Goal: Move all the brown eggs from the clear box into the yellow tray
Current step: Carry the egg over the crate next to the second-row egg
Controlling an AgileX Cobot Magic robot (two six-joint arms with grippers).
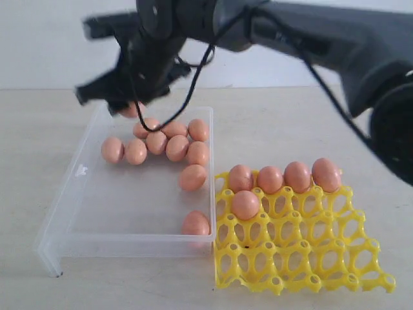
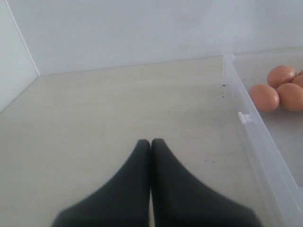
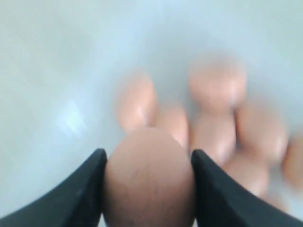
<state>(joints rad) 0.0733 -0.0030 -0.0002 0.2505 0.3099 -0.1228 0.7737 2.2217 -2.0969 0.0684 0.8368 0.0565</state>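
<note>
Right gripper [image 3: 149, 156] pinching egg [image 3: 149, 187] at its waist, above box [image 1: 116, 208] at 11 o'clock — tray [image 1: 303, 259] at 4. Light, slick, brittle: soft squeeze only, pads on widest part. Left gripper [image 2: 150, 144] closed, empty.

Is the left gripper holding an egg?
No, the left gripper is shut with nothing in it, over the table beside the clear box.

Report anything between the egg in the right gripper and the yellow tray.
Nothing visible blocks it. The right gripper holds the small pinkish-brown egg above the clear plastic box, seemingly clear of its low wall; the bright yellow lattice tray beside it has open cups.
</note>
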